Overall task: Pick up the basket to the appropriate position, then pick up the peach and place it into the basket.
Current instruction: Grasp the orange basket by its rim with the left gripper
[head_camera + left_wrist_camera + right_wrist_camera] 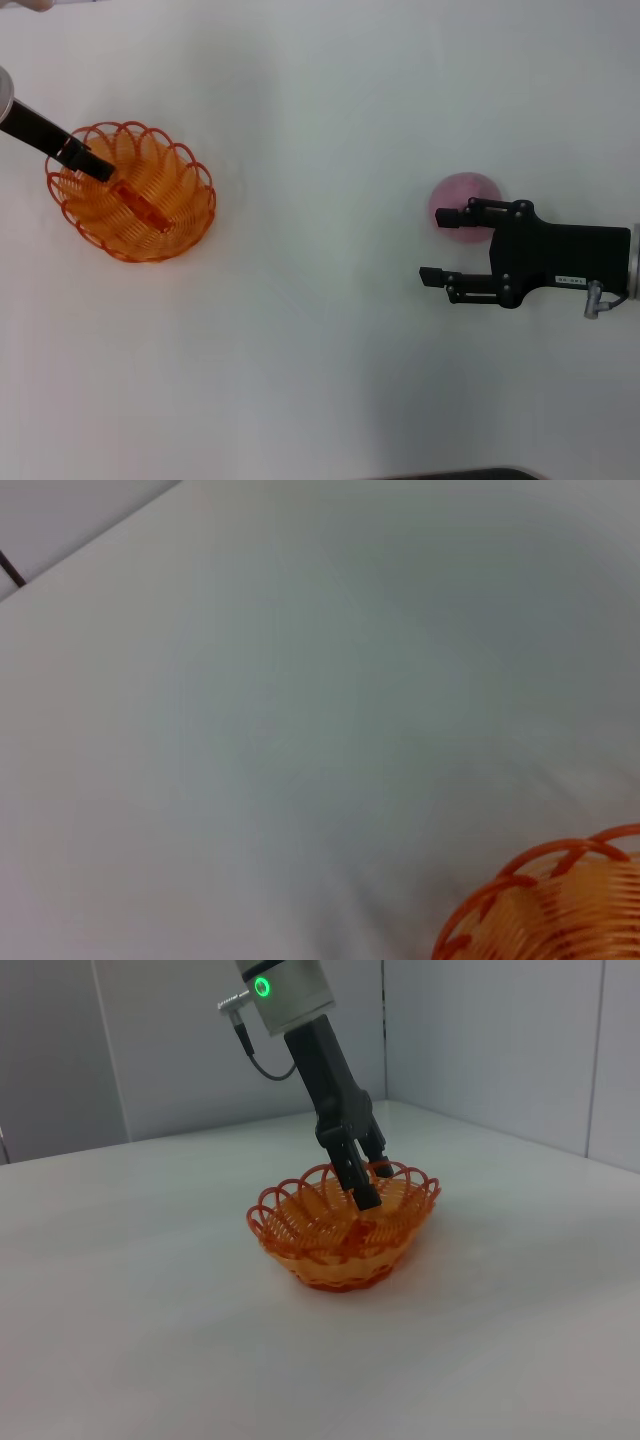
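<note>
The orange wire basket (160, 225) sits at the left of the white table; it also shows in the right wrist view (320, 1250) and, as a rim only, in the left wrist view (560, 905). My left gripper (95, 165) comes down onto its far left rim, one finger inside and one outside, open about the rim (366, 1192). The basket is on the table. The pale pink peach (463, 195) lies at the right. My right gripper (438, 245) is open and empty, its far finger over the peach's near side.
The white table (320, 330) stretches between basket and peach. Grey walls (480, 1030) stand behind the table's far corner. The table edge (70, 552) shows in the left wrist view. A dark strip (450, 474) lies at the front edge.
</note>
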You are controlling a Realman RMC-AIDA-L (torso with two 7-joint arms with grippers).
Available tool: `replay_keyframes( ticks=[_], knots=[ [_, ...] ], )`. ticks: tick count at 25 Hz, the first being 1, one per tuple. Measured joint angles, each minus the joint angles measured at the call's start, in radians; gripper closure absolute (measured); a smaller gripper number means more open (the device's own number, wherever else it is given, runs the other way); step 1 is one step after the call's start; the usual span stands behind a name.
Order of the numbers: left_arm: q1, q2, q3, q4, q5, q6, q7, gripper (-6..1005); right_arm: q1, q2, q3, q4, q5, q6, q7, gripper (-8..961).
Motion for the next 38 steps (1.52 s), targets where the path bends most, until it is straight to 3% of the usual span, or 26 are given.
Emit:
replay_keyframes(
  ticks=[7, 9, 20, 26, 38],
  knots=[
    [0.0, -0.002, 0.008, 0.01, 0.0, 0.005, 0.0, 266, 0.0, 0.0, 0.0, 0.0, 0.0, 0.001, 0.0, 171],
    [0.0, -0.002, 0.02, 0.01, 0.0, 0.006, 0.0, 491, 0.0, 0.0, 0.0, 0.0, 0.0, 0.001, 0.0, 171],
    [0.007, -0.005, 0.027, 0.024, 0.0, 0.005, -0.002, 723, 0.0, 0.0, 0.0, 0.0, 0.0, 0.003, 0.0, 171],
    [0.007, -0.005, 0.024, 0.025, 0.0, 0.008, -0.002, 810, 0.001, 0.0, 0.0, 0.0, 0.0, 0.003, 0.0, 172],
    [-0.008, 0.004, 0.002, 0.053, -0.002, 0.115, -0.045, 839, 0.002, 0.0, 0.0, 0.0, 0.0, 0.005, 0.0, 172]
  ],
)
